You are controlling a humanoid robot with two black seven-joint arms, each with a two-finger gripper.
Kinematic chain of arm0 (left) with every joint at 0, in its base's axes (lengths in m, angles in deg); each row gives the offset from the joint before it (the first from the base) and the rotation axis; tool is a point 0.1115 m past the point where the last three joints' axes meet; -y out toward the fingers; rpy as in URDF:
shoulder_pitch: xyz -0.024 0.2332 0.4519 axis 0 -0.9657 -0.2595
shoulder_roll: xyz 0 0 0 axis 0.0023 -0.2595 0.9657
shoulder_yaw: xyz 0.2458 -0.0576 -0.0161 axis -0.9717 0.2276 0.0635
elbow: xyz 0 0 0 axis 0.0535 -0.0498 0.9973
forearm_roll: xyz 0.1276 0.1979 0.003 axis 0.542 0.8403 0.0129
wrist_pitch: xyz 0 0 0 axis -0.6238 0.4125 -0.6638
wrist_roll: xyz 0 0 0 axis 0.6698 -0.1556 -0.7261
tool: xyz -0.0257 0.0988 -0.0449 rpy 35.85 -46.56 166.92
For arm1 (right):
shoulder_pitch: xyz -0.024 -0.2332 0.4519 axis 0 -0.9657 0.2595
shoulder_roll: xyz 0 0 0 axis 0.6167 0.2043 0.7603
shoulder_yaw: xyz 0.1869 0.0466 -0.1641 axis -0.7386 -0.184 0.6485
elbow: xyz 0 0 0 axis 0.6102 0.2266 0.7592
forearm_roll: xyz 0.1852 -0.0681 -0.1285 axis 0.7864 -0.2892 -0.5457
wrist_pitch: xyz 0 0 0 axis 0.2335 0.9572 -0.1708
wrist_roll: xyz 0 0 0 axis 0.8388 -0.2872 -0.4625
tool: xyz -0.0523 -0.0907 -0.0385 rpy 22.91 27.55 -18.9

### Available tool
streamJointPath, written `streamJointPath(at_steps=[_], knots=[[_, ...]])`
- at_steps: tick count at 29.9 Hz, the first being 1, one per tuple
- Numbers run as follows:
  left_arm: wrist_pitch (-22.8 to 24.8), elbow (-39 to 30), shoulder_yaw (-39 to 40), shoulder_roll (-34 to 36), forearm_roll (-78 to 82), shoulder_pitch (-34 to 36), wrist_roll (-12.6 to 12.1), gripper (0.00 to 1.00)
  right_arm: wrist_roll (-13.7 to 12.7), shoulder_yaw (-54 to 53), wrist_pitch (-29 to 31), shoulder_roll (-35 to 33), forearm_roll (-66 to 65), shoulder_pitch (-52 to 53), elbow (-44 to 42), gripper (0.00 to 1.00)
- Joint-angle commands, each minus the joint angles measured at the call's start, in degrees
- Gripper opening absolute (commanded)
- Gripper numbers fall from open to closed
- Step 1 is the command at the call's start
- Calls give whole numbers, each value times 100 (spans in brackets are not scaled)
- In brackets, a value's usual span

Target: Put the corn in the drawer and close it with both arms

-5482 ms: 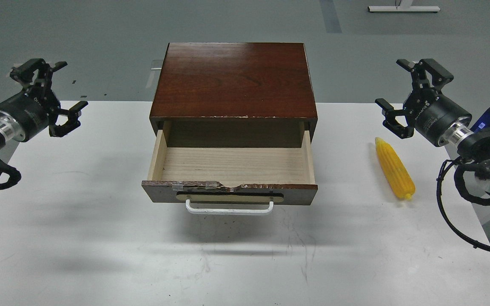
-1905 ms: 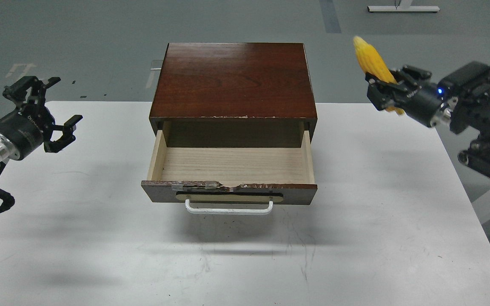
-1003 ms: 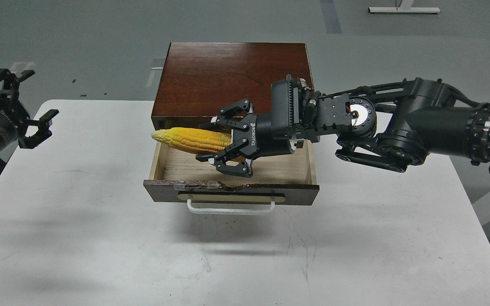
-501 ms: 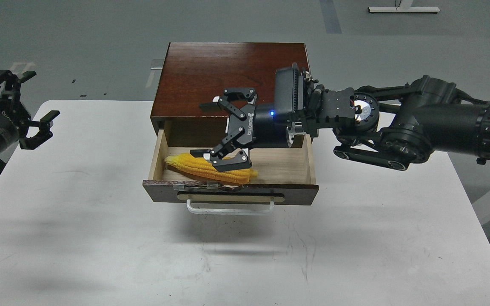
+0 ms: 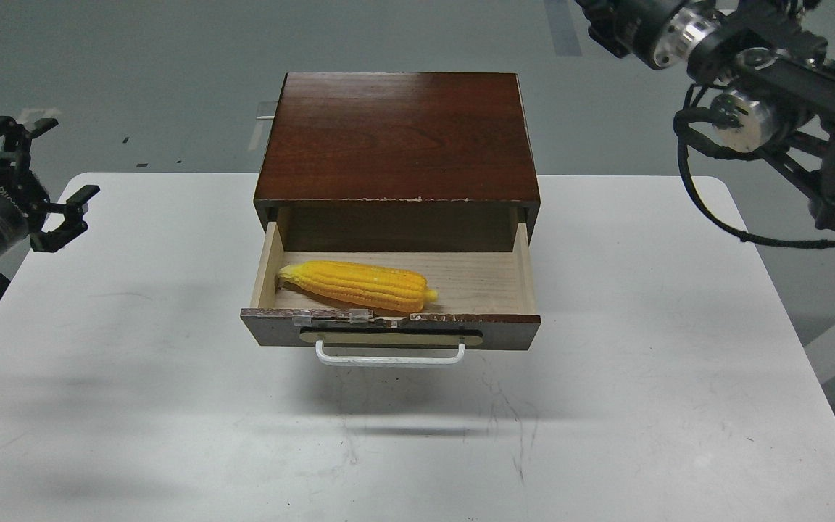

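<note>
The yellow corn [image 5: 359,284] lies on its side inside the open drawer [image 5: 504,330], in the left half near the front, tip pointing left. The drawer is pulled out of the dark wooden cabinet [image 5: 399,138]; its white bar handle [image 5: 388,359] faces me. My left gripper [image 5: 69,159] is open and empty, hovering over the table's far left edge, well away from the drawer. My right arm [image 5: 744,116] is raised at the top right, clear of the cabinet. Its gripper end runs off the top edge, so its fingers are hidden.
The cabinet stands at the back middle of a white table [image 5: 171,406]. Grey floor lies beyond the table. A black cable [image 5: 707,210] hangs from the right arm above the table's right rear corner.
</note>
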Motion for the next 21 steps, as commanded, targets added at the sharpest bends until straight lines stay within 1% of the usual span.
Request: streamJointPath(at_steps=[1, 2, 3, 4, 5, 7, 8, 9, 10, 11, 13, 14, 15, 16, 17, 18, 19, 20, 21], knots=[[-60, -82, 22, 81, 481, 67, 210, 98, -125, -426, -26, -241, 607, -1001, 67, 100], [-78, -99, 31, 134, 718, 84, 394, 98, -125, -479, -61, -276, 608, -1142, 93, 100], [-191, -186, 40, 247, 1260, 206, 961, 98, -125, -523, -96, -372, 599, -1369, 146, 100], [-192, -187, 40, 249, 1265, 207, 967, 98, -125, -523, -97, -373, 599, -1372, 146, 100], [-497, -492, 40, 440, 2327, 434, 1412, 98, -125, -532, -105, -512, 599, -1563, 190, 100], [-683, -792, 57, 643, 2906, 488, 1412, 98, -117, -532, -106, -557, 590, -1626, 190, 100], [-858, -1177, 101, 844, 3292, 523, 1412, 98, -116, -532, -106, -566, 590, -1696, 173, 100], [-877, -1676, 188, 1029, 3435, 550, 1412, 98, -116, -523, -106, -583, 581, -1749, 155, 100], [-860, -2003, 207, 1127, 3471, 550, 1412, 98, -116, -523, -114, -592, 572, -1758, 155, 100], [-790, -2659, 189, 1389, 3558, 559, 1412, 98, -116, -514, -114, -592, 564, -1767, 155, 100], [-685, -3234, 215, 1619, 3743, 559, 1412, 98, -116, -506, -132, -601, 564, -1767, 155, 100], [-545, -3707, 215, 1724, 3979, 576, 1412, 96, -116, -505, -141, -601, 564, -1776, 138, 100], [-448, -3903, 233, 1751, 4103, 585, 1412, 92, -108, -497, -141, -601, 564, -1776, 129, 100], [-203, -4279, 250, 1821, 4400, 611, 1412, 71, -108, -462, -141, -601, 564, -1776, 111, 100], [165, -4544, 251, 1865, 4751, 629, 1412, 34, -108, -444, -141, -601, 564, -1785, 103, 100], [244, -4625, 259, 1857, 4946, 647, 1412, 21, -99, -444, -141, -601, 564, -1811, 111, 100], [244, -4695, 259, 1822, 5139, 656, 1412, 12, -99, -444, -141, -601, 564, -1837, 103, 100], [244, -4801, 251, 1726, 5472, 647, 1412, 0, -81, -444, -141, -601, 564, -1907, 94, 100], [244, -4828, 242, 1673, 5588, 647, 1412, 0, -81, -444, -141, -601, 564, -1942, 94, 100]])
